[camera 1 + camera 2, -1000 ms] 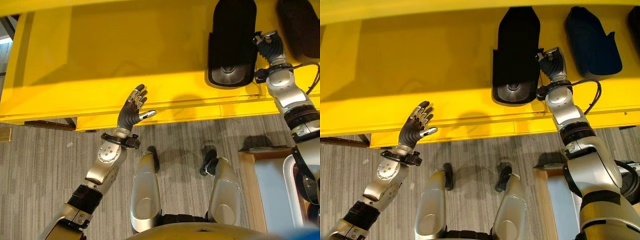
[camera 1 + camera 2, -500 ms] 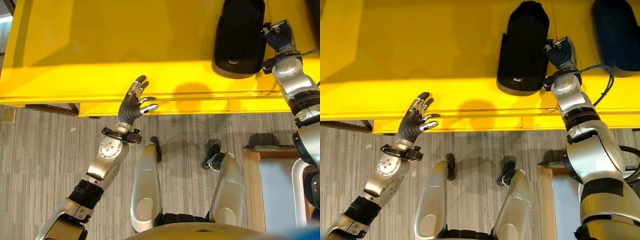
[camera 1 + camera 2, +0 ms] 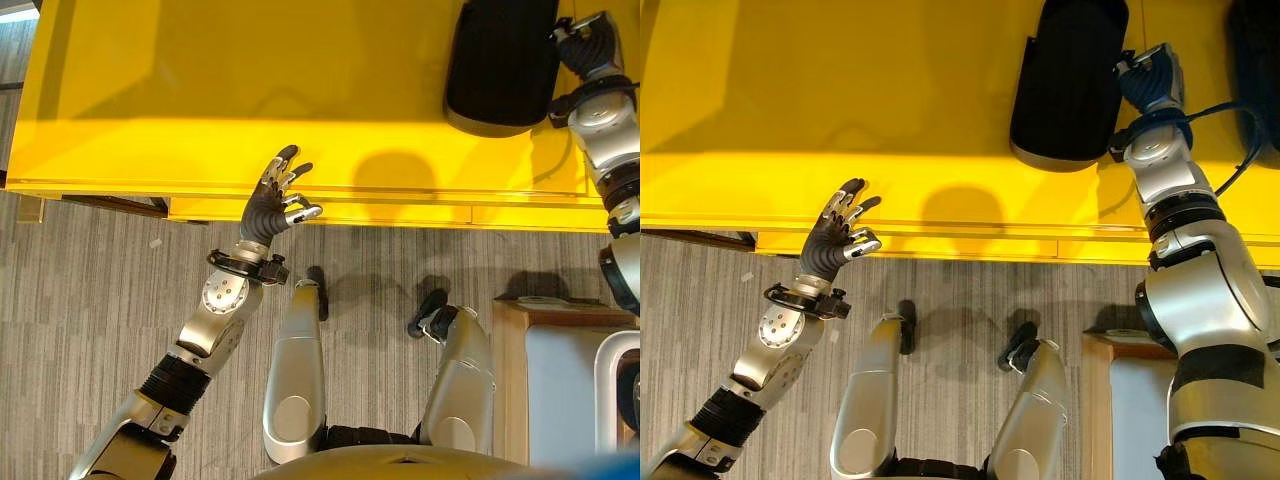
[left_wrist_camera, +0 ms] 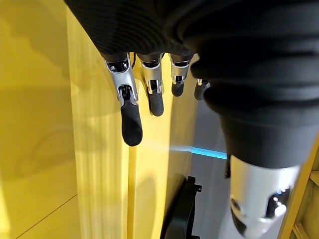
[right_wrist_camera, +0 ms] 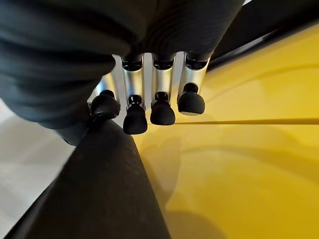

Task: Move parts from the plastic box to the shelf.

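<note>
The right hand's fingers (image 5: 162,107) hang in a loose row, curled a little, with their dark tips touching or just beside the edge of the black part (image 5: 107,194). The thumb sits against that same edge. I cannot tell whether they pinch it or only rest on it. From the head views, the right hand (image 3: 1152,82) is at the right side of the black part (image 3: 1072,75), which lies flat on the yellow shelf (image 3: 250,90), well back from the front edge. That looks like a placing hold: the hand stays at the side so the part can be slid deeper or let go without being tipped. My guess is that this part is as good as delivered, and the release is the step in hand.

The left hand's fingers (image 4: 130,114) are partly curled and spread apart, holding nothing. The left hand (image 3: 275,200) is raised at the shelf's front lip, palm toward it, probably kept up out of the way, or as a steadying guard while the other arm reaches far in.

A second dark part (image 3: 1252,50) lies on the shelf just right of the right arm. Leaving room beside it likely explains where the first one sits. At the lower right stands a low wooden stand (image 3: 510,360) with a pale box (image 3: 560,390) on it, perhaps the source.
</note>
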`<state>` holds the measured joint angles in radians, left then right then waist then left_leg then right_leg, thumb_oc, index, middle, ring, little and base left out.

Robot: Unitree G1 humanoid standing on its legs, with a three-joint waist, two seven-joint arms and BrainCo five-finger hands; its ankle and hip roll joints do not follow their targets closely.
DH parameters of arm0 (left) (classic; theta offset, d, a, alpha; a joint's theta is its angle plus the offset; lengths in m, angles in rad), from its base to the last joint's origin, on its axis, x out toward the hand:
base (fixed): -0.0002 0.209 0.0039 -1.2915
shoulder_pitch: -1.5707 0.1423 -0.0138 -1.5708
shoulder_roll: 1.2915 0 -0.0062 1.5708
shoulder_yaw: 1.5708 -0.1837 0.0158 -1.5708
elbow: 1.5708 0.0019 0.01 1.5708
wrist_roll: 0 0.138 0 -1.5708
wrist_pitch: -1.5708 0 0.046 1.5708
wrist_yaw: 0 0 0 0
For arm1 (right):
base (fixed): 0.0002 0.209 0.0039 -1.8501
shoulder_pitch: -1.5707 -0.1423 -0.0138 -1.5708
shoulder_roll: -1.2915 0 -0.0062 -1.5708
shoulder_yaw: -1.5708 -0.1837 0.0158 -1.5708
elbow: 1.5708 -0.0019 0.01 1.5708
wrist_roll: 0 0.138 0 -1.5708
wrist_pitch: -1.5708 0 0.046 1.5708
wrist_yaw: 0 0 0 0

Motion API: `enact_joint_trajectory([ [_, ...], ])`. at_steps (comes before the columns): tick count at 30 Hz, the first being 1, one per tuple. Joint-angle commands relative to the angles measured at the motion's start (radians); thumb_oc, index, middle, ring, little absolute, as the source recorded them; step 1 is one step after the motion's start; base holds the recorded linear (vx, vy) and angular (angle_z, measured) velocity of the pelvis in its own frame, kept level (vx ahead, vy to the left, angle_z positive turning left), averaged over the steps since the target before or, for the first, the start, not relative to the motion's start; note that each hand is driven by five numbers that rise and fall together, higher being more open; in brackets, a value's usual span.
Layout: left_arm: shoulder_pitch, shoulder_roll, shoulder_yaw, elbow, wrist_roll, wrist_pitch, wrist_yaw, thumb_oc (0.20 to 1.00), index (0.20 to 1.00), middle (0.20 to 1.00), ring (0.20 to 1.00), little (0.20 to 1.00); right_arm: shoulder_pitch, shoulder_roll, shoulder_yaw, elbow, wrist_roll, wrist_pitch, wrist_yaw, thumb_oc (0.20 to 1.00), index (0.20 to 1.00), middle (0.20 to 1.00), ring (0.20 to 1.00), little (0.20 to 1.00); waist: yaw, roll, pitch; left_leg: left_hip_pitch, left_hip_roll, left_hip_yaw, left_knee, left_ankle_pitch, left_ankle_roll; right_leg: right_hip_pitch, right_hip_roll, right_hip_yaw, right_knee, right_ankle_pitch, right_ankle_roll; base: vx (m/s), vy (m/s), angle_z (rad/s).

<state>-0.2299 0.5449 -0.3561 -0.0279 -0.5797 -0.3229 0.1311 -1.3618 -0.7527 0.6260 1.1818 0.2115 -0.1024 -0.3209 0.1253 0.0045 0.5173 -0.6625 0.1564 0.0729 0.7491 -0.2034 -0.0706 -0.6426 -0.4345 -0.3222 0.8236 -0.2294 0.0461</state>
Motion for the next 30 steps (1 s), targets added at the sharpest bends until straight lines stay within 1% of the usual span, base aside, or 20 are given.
enact_joint_trajectory([
  [1, 0.045, 0.025, -0.028, -0.047, -0.015, -0.014, 0.019, 1.000, 1.000, 1.000, 1.000, 1.000, -0.123, -0.078, 0.051, 0.018, -0.028, -0.029, -0.042, 0.200, 0.200, 0.200, 0.200, 0.200, 0.016, 0.021, -0.043, -0.026, 0.012, -0.029, 0.004, -0.013, 0.002, 0.006, 0.032, 0.035, 0.024, -0.018, 0.042, 0.01, -0.005, 0.06],
  [6, 0.045, 0.022, -0.024, -0.051, -0.016, -0.019, 0.021, 1.000, 1.000, 1.000, 1.000, 1.000, -0.143, -0.085, 0.074, 0.018, -0.040, -0.030, -0.043, 0.200, 0.200, 0.200, 0.200, 0.200, 0.021, 0.024, -0.043, -0.038, 0.009, -0.036, 0.007, -0.012, 0.003, -0.005, 0.031, 0.034, 0.031, -0.020, 0.042, 0.00, -0.003, 0.03],
  [16, 0.051, 0.022, -0.006, -0.052, -0.015, -0.028, 0.031, 1.000, 1.000, 1.000, 1.000, 1.000, -0.185, -0.073, 0.136, 0.005, -0.088, -0.033, -0.040, 0.200, 0.200, 0.200, 0.200, 0.200, 0.023, 0.020, -0.042, -0.047, 0.010, -0.042, 0.002, -0.004, 0.000, -0.015, 0.031, 0.034, 0.037, -0.018, 0.041, 0.00, 0.000, 0.00],
  [22, 0.055, 0.022, 0.003, -0.054, -0.015, -0.035, 0.037, 1.000, 1.000, 1.000, 1.000, 1.000, -0.186, -0.055, 0.146, -0.012, -0.099, -0.034, -0.043, 0.200, 0.200, 0.200, 0.200, 0.200, 0.023, 0.016, -0.041, -0.048, 0.014, -0.046, 0.006, -0.005, -0.003, -0.020, 0.036, 0.038, 0.039, -0.020, 0.039, 0.00, 0.000, 0.00],
  [30, 0.057, 0.023, 0.008, -0.053, -0.011, -0.035, 0.043, 1.000, 1.000, 1.000, 1.000, 1.000, -0.200, -0.054, 0.158, -0.024, -0.113, -0.032, -0.050, 0.200, 0.200, 0.200, 0.200, 0.200, 0.018, 0.013, -0.037, -0.053, 0.016, -0.047, 0.011, -0.005, -0.005, -0.023, 0.034, 0.039, 0.047, -0.023, 0.039, 0.00, 0.000, 0.00],
])
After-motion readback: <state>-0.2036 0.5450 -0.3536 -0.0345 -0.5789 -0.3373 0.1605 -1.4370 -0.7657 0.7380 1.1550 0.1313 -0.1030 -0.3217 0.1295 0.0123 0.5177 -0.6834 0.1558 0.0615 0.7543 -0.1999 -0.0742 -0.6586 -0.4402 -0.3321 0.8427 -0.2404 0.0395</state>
